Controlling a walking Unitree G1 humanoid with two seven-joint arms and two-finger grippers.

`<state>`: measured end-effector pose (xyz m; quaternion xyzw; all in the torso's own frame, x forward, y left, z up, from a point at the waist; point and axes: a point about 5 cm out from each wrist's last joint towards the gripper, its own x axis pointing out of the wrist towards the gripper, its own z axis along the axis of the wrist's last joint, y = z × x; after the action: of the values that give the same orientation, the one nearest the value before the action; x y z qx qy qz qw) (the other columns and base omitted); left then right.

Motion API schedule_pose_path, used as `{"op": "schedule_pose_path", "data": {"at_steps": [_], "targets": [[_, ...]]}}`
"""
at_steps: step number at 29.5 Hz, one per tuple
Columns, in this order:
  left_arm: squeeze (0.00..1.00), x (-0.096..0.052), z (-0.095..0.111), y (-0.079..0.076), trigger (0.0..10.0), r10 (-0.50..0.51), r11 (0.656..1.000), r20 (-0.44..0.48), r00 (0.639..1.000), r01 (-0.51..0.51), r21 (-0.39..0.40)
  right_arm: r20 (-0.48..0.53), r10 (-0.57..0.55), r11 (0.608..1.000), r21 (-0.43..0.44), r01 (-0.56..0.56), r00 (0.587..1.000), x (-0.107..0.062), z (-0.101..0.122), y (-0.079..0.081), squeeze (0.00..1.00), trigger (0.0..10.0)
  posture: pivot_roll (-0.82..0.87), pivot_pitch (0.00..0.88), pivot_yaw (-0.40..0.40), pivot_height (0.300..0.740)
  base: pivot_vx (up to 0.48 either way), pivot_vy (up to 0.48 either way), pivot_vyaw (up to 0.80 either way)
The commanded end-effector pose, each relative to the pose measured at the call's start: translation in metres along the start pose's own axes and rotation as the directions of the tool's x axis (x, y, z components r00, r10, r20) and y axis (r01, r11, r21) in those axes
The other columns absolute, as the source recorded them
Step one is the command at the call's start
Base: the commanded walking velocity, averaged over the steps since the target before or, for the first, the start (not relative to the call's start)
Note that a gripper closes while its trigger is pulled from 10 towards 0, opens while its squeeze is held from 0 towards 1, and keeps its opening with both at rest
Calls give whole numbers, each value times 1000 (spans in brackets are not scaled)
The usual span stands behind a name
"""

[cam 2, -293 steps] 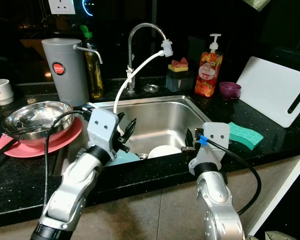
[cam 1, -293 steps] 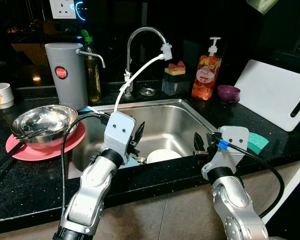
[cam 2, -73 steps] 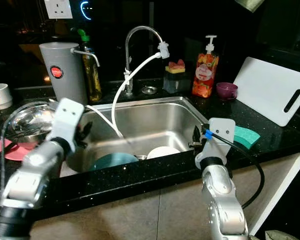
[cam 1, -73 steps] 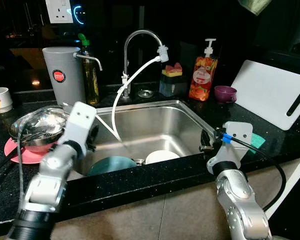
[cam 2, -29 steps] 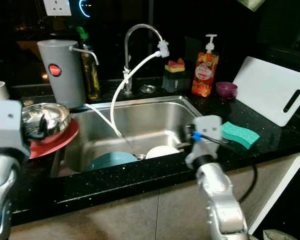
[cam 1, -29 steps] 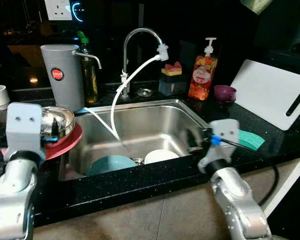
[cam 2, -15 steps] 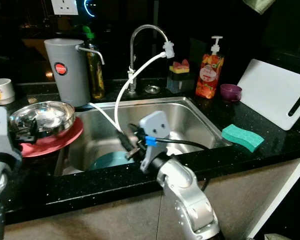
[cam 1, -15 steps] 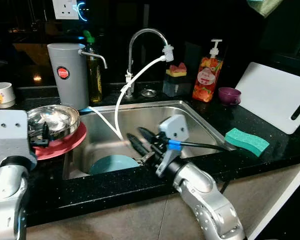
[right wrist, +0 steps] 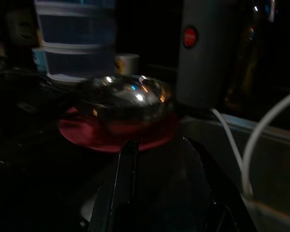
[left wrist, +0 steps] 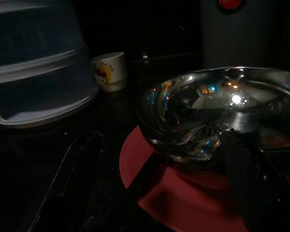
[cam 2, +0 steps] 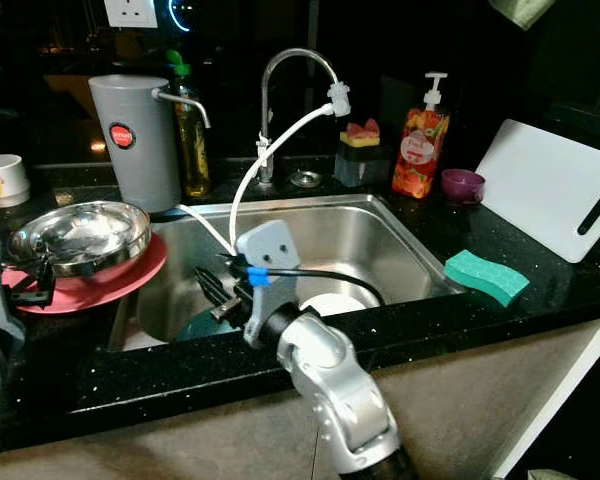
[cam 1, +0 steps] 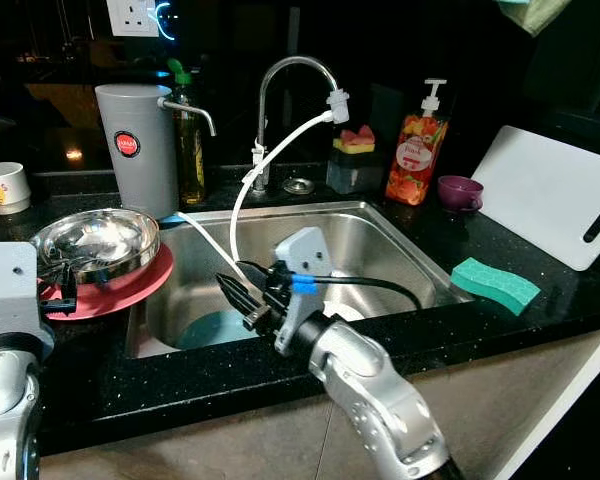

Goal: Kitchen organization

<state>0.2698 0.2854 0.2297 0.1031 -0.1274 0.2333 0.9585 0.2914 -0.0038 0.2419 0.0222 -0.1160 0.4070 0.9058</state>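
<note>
A steel bowl [cam 1: 95, 243] holding utensils rests on a red plate [cam 1: 130, 290] on the dark counter left of the sink [cam 1: 380, 235]. My left gripper [cam 1: 68, 292] is at the plate's near left edge, open, its fingers [left wrist: 75, 166] spread on either side of a utensil's black handle. My right gripper [cam 1: 235, 295] reaches leftward across the sink's front, open and holding nothing, pointing toward the bowl [right wrist: 123, 99]. Under it a teal plate [cam 1: 205, 328] lies in the sink. A white bowl [cam 2: 330, 303] beside the teal plate is partly hidden by the arm.
A grey canister [cam 1: 135, 150], an oil bottle [cam 1: 188, 150], a faucet [cam 1: 280, 100] with a white hose, a soap bottle [cam 1: 413, 155] and a purple cup [cam 1: 457, 190] line the back. A green sponge [cam 1: 493, 283] and a white cutting board [cam 1: 555, 200] are at the right. A white mug [cam 1: 2, 188] stands at the far left.
My right arm has swung from the sink's right rim leftward across the basin, toward the bowl. My left gripper has drawn back to the plate's near left edge.
</note>
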Motion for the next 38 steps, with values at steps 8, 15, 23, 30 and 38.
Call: {"op": "schedule_pose_path", "data": {"at_steps": [8,15,23,30,38], "targets": [[0,13,0,-9,10000,-103,994,18,994,104,-43,31,-22,1000,8,22,999,7,9,0,0,10000,89,40,-69,740,0,0,0],[0,22,0,-14,8745,-155,979,20,988,156,-129,41,-35,999,13,35,999,6,11,-1,0,10000,82,38,-67,740,0,0,0],[0,26,-8,-16,1294,-170,943,-36,985,152,-295,46,-45,999,19,44,998,6,12,-1,0,10000,78,41,-65,740,0,0,0],[0,23,-14,-19,0,-163,944,-52,985,140,-300,46,-57,998,31,56,997,5,12,-3,0,10000,74,43,-73,740,0,0,0],[0,28,5,-21,0,-122,983,74,990,131,-130,51,-67,997,35,65,996,5,14,-5,0,10000,69,43,-75,740,0,0,0]]}}
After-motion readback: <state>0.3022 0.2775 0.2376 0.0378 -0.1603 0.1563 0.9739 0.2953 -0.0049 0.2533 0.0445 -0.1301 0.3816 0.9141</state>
